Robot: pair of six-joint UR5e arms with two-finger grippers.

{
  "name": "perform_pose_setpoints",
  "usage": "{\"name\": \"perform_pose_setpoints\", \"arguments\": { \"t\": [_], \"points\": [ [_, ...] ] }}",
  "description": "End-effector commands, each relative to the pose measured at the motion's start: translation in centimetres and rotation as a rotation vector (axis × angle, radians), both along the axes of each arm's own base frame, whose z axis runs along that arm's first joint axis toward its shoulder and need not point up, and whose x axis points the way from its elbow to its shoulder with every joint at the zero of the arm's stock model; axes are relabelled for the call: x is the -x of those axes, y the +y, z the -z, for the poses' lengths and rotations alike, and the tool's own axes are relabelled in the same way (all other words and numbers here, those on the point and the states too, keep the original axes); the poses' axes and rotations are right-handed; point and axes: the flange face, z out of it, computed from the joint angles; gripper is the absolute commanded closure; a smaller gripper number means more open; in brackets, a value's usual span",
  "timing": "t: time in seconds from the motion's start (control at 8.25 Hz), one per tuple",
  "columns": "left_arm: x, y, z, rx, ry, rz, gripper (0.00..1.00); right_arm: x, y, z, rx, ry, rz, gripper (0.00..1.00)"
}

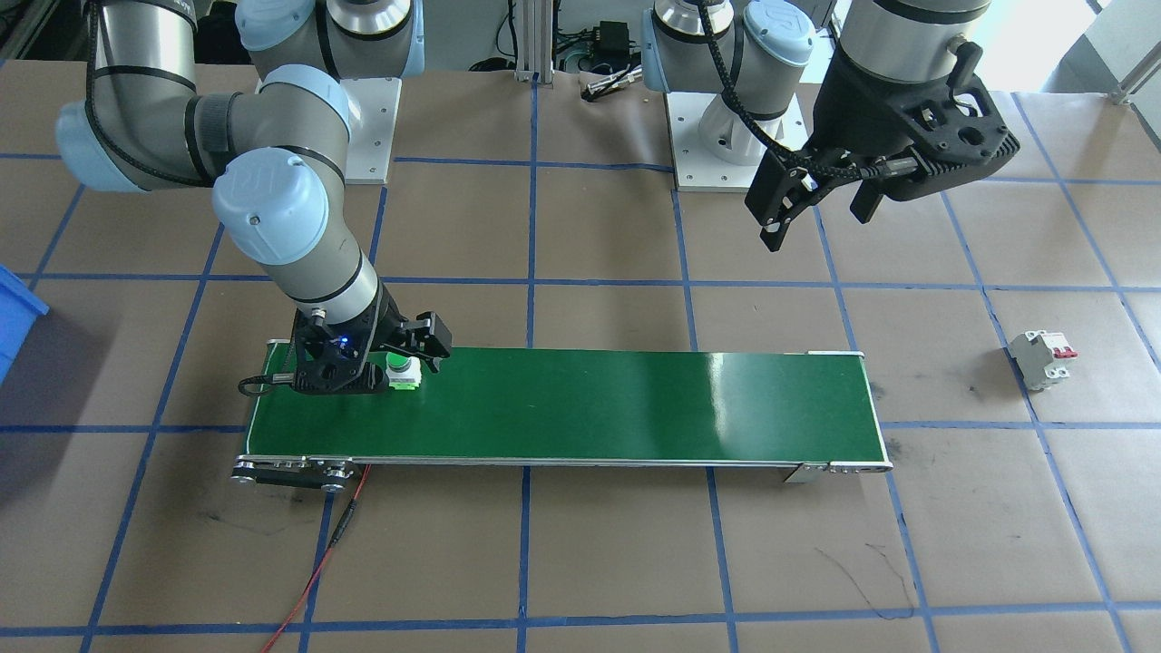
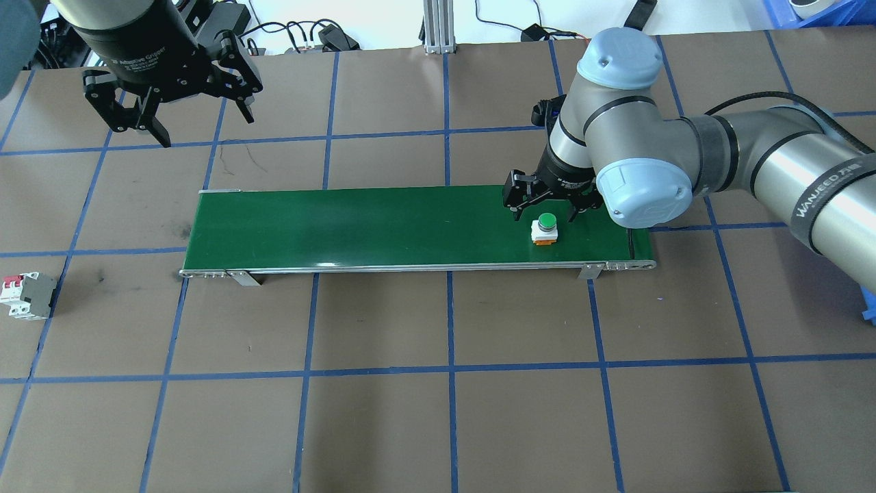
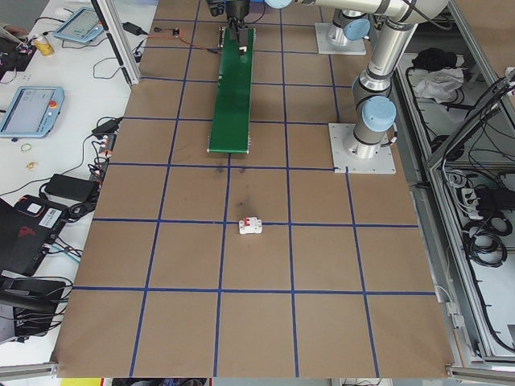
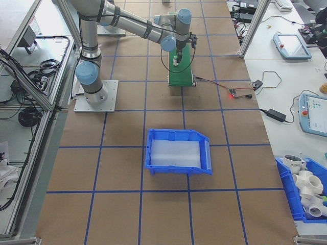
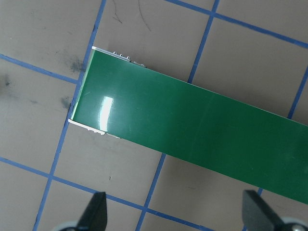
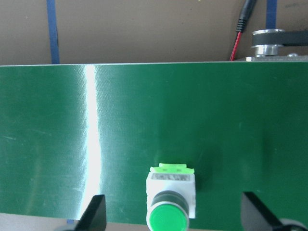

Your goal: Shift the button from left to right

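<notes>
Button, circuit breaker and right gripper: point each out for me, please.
button (image 2: pixel 546 221), overhead exterior view, on its round green cap.
circuit breaker (image 1: pixel 1041 357), exterior front-facing view, on its white body.
right gripper (image 2: pixel 545 206), overhead exterior view, midway between its open fingertips.

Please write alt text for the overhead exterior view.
The right gripper, fingers open, hovers just behind the button standing near the right end of the green conveyor belt. The left gripper hangs open above the table's far left; a circuit breaker lies at the left edge.
</notes>
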Motion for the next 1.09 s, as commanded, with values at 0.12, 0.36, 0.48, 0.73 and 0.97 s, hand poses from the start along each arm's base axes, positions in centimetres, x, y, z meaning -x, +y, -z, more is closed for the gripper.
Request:
{"name": "perform_pose_setpoints", "arguments": {
  "t": [0.12,0.36,0.48,0.73,0.97],
  "points": [
    [0.0,0.1,-0.1,0.001,-0.001,0.0,0.0,1.8,0.3,2.7,-0.078,0.163,-0.042,0.77],
    [0.0,0.2,-0.2,0.004,-0.001,0.001,0.0,2.3,0.3,2.6,-0.086,0.193,-0.073,0.96],
    [0.0,0.3,-0.3,0.006,-0.001,0.003,0.0,2.8,-0.1,2.0,-0.072,0.192,-0.081,0.97],
    [0.0,0.2,-0.1,0.002,-0.001,0.003,0.0,7.8,-3.2,-2.2,-0.063,0.187,-0.117,0.97],
    [0.0,0.3,-0.3,0.005,-0.001,0.004,0.0,15.3,-5.4,-5.9,-0.047,0.171,-0.392,1.0]
  ]
}}
